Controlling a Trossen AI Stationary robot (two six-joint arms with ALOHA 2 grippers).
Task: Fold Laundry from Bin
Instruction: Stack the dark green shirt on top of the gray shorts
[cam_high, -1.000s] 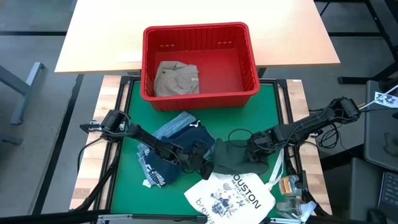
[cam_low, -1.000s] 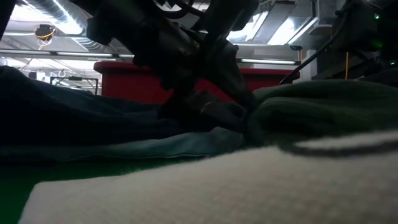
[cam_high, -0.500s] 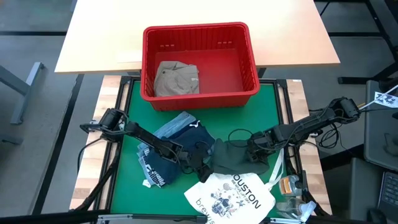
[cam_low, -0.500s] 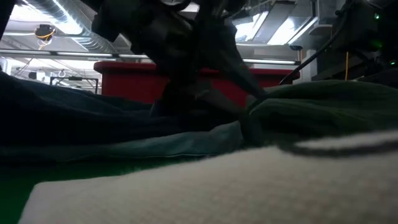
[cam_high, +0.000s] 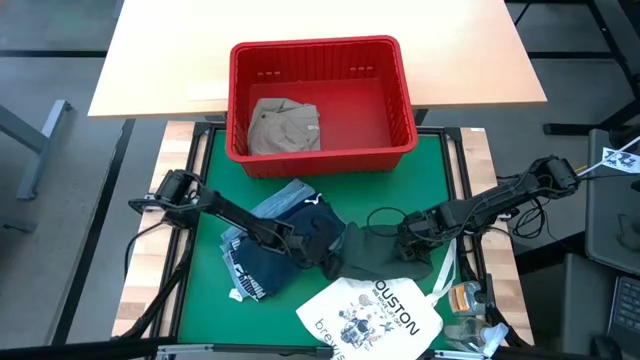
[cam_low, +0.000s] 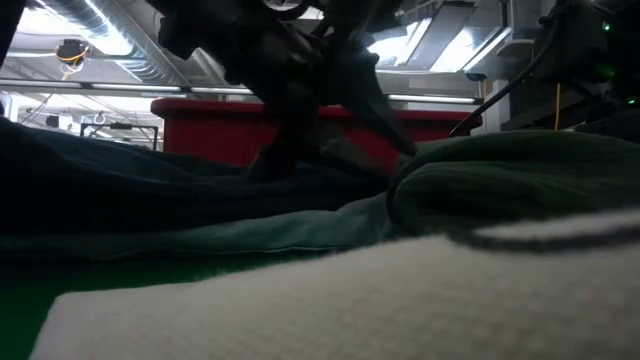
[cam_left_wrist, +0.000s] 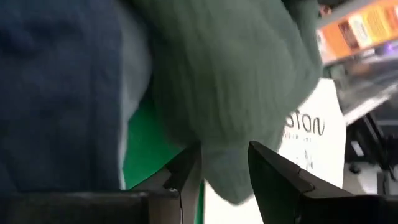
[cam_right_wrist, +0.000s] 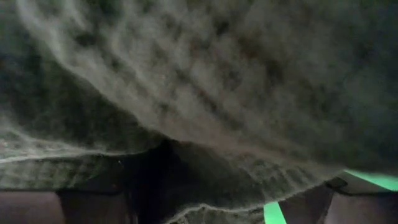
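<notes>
Your left gripper (cam_high: 325, 258) is a little above the middle of the green mat (cam_high: 440, 165), and the wrist cam shows the two fingers (cam_left_wrist: 273, 171) pinching a fold of the dark green garment (cam_left_wrist: 230, 81), cloth sitting right btwn them. The right gripper (cam_high: 408, 240) is low on the other side of that same green garment (cam_high: 375, 255), toward the mat's right edge; its wrist view is filled w/ knit fabric (cam_right_wrist: 205, 81), fingers spread wide w/ cloth bunched btwn them, but you can't tell if it really has a hold. The navy piece (cam_high: 262, 262) and the light blue denim (cam_high: 285, 200) are piled just left of the green one, around the middle-left of the mat, touching each other. The khaki-tan garment (cam_high: 284, 126) is in the red bin (cam_high: 400, 95), left half, bin sitting at the mat's back edge and overlapping the wooden tabletop (cam_high: 160, 60). The white HOUSTON tote (cam_high: 370, 318) lies at the front edge, w/ the green garment's front edge on top of it.
</notes>
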